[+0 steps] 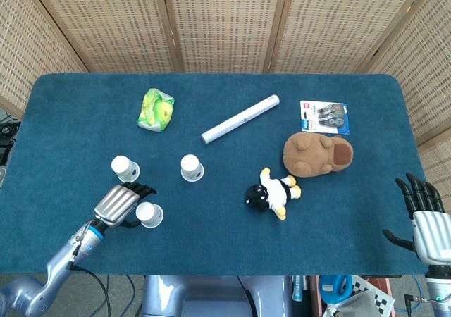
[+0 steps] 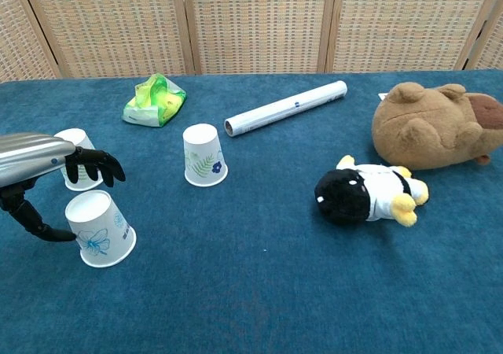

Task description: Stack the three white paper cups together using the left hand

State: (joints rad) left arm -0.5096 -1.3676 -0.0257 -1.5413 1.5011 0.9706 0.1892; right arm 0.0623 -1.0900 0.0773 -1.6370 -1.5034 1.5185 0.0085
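Note:
Three white paper cups stand upside down on the blue table. The nearest cup (image 1: 149,214) (image 2: 98,228) has my left hand (image 1: 121,204) (image 2: 47,177) right beside it, fingers curved over its top and thumb low at its left side; no firm hold shows. A second cup (image 1: 125,168) (image 2: 76,169) stands just behind the hand, partly hidden in the chest view. The third cup (image 1: 191,168) (image 2: 204,156) stands apart to the right. My right hand (image 1: 425,222) hovers open at the table's near right corner, seen only from the head.
A black-and-white plush penguin (image 1: 273,191) (image 2: 365,193) and a brown plush animal (image 1: 318,153) (image 2: 436,126) lie right of centre. A white tube (image 1: 239,119) (image 2: 286,108), a green packet (image 1: 156,109) (image 2: 154,100) and a blister pack (image 1: 325,116) lie further back.

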